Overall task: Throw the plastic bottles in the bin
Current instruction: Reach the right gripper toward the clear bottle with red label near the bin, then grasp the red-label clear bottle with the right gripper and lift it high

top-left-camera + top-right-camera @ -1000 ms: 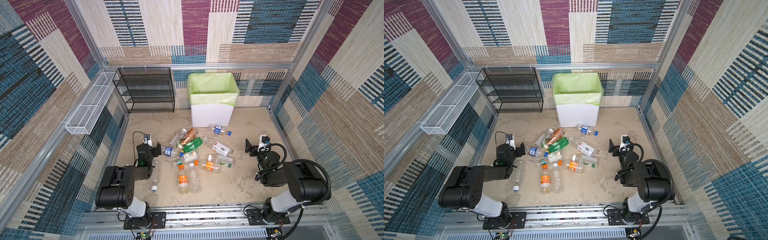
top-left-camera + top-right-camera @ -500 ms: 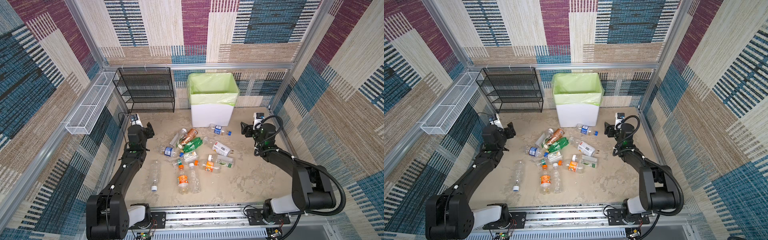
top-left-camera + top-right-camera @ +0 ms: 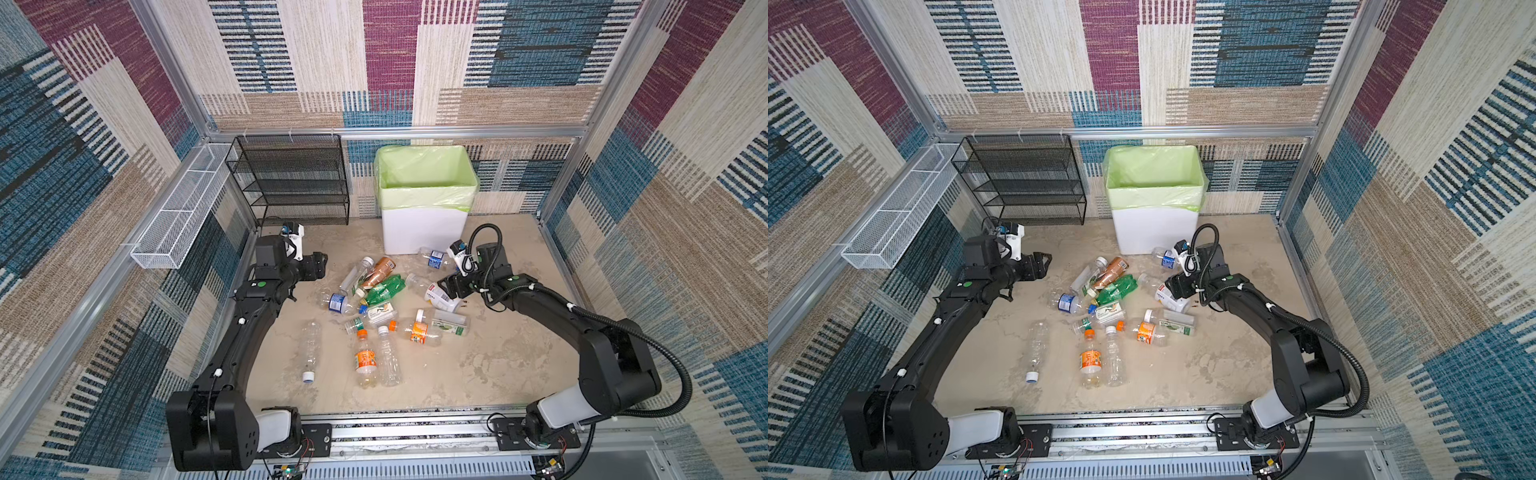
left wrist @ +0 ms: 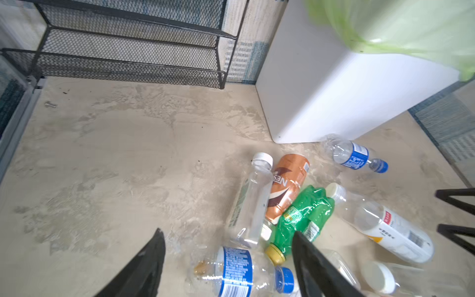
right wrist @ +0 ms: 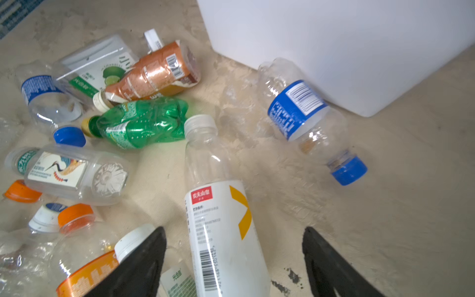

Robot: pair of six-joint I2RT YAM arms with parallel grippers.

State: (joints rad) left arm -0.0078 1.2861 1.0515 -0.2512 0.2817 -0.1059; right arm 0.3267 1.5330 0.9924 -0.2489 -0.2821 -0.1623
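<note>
bin (image 5: 334, 38) rim cropped, green liner (image 4: 398, 23) blurred

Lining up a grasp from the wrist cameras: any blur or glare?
Left wrist view: green bag smeared, green bottle sharp. Right wrist view: white-label bottle crisp, bin wall bright and featureless. In both top views: even light, clear bottle faint against floor.

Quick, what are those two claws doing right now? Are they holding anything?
Left gripper: open, holding nothing.
Right gripper: open, holding nothing; the white-labelled bottle shows between its spread fingers, ungripped.
</note>
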